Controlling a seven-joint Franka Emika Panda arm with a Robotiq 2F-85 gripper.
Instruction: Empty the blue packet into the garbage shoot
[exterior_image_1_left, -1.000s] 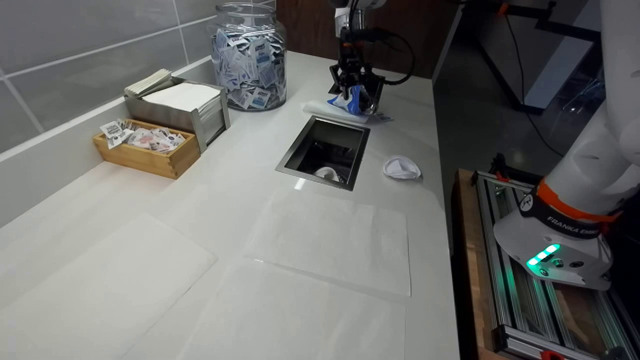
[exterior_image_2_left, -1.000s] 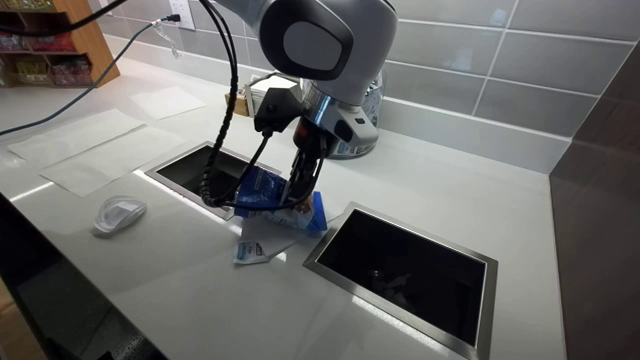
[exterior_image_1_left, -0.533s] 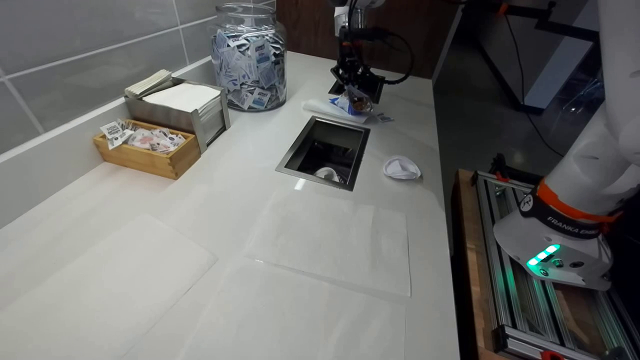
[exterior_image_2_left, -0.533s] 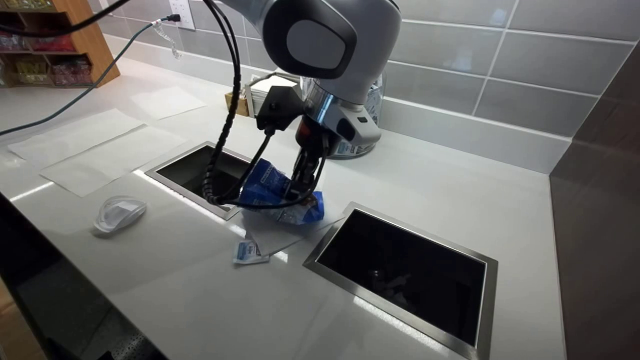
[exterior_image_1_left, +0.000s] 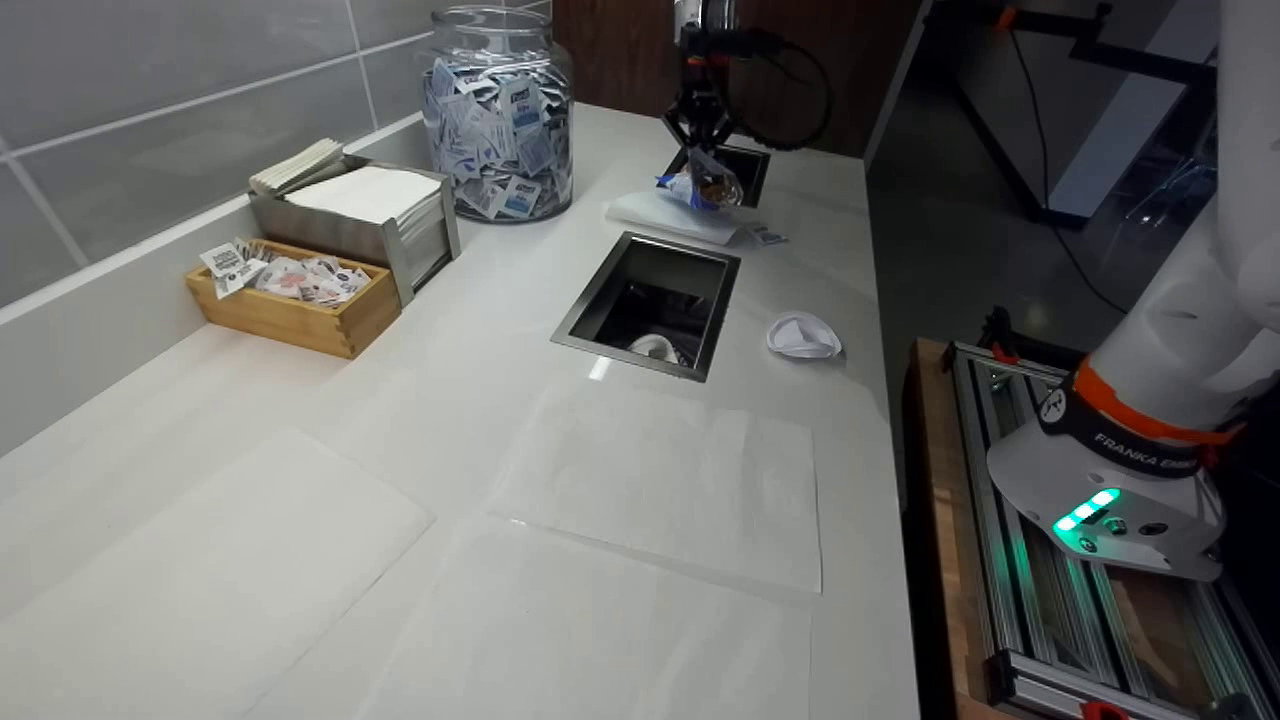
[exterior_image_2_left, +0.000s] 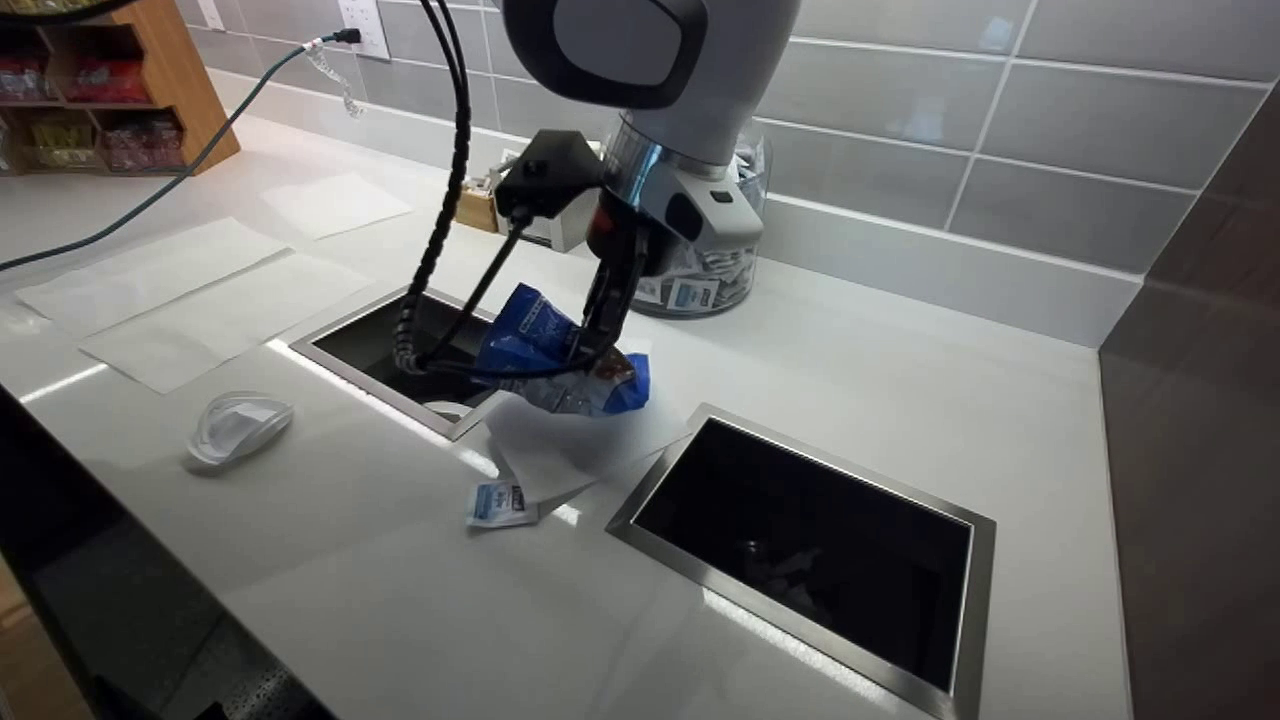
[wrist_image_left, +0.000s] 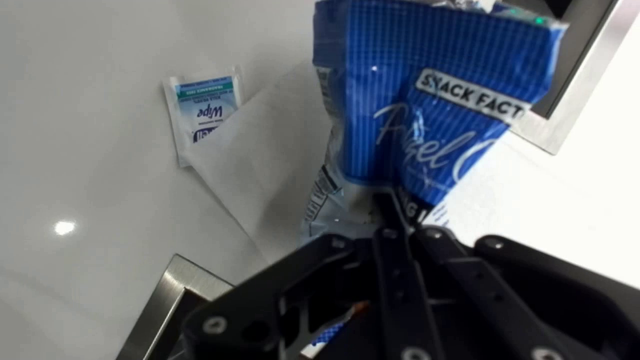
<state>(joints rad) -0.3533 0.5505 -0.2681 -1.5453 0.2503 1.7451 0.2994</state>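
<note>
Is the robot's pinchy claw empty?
No, in the wrist view the gripper holds the blue packet pinched between its closed jaws.

I have the gripper narrowed to a pinch on the blue packet; both now sit higher, toward twelve o'clock in both exterior views, with more white paper showing beneath.

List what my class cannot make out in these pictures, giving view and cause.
Wrist view: bright-blue plastic packet, lower end mostly behind black metal tool.
Wrist view: small white-blue sachet, one corner under thin white sheet.
An exterior view: clear glass jar, largely behind white robot arm.
An exterior view: brown wooden shelf, cut off by the left edge.
</note>
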